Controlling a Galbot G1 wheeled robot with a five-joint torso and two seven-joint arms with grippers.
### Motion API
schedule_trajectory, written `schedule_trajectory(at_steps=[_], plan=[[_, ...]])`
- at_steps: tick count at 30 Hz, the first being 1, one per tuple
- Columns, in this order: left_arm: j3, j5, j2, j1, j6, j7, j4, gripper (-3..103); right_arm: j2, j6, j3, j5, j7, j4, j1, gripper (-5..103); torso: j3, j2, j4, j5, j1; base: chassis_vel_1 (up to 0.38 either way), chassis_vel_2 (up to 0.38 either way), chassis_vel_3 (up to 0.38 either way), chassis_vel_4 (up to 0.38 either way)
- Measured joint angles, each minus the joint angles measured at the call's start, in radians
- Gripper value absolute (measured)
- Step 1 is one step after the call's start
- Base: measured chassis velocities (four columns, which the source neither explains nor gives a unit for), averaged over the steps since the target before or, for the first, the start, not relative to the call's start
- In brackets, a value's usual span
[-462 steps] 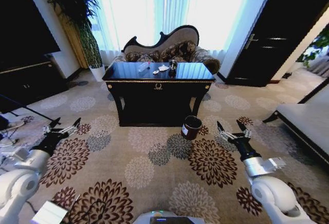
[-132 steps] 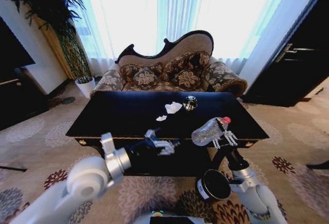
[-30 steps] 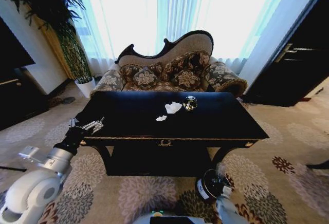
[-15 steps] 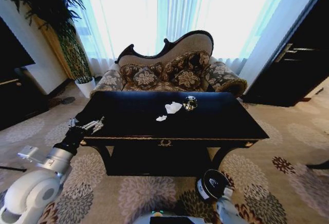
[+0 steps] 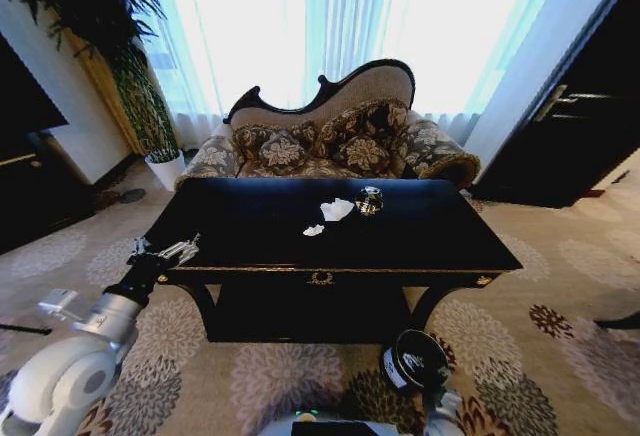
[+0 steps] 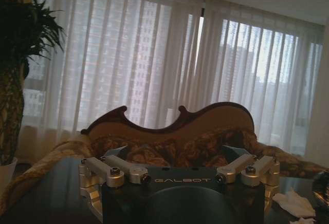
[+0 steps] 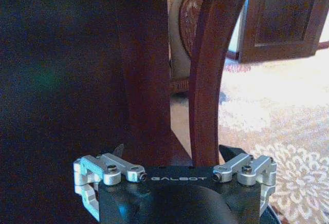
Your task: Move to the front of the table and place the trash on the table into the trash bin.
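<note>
The glossy black table (image 5: pixel 250 224) with gold trim stands right in front of me. On its far middle lies the trash: a crumpled white paper wad (image 5: pixel 337 209), a smaller wad (image 5: pixel 314 229) and a shiny dark can (image 5: pixel 371 200). The larger wad (image 6: pixel 293 203) also appears in the left wrist view. The black trash bin (image 5: pixel 415 359) sits on the carpet below the table's front right. My left gripper (image 5: pixel 165 253) hovers open at the table's front left corner, holding nothing. My right arm (image 5: pixel 445 411) is low beside the bin; its gripper (image 7: pixel 172 152) is open, facing a curved table leg (image 7: pixel 205 80).
An ornate sofa (image 5: pixel 330 136) stands behind the table before bright curtains. A tall plant (image 5: pixel 110 46) and a white pot (image 5: pixel 165 168) are at the back left, dark doors (image 5: pixel 580 126) on the right. Patterned carpet lies open on both sides.
My right arm has sunk lower at the bottom edge near the bin. The left gripper has moved to the table corner. The trash on the table has not moved.
</note>
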Motion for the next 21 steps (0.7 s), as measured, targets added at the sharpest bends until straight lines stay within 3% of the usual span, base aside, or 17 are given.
schedule_trajectory(at_steps=[11, 21], plan=[[-0.016, 0.003, -0.008, 0.014, 0.010, -0.005, -0.003, 100, 0.071, 0.078, 0.047, -0.059, 0.042, 0.215, -0.183, 100, 0.000, 0.000, -0.0001, 0.0001, 0.000, 0.000, 0.000, 0.000, 0.000], [-0.016, 0.004, -0.007, 0.014, 0.011, -0.006, -0.003, 100, 0.134, 0.103, 0.073, -0.055, 0.063, 0.434, -0.295, 100, 0.000, 0.000, -0.0001, 0.0000, 0.000, 0.000, 0.000, 0.000, 0.000]])
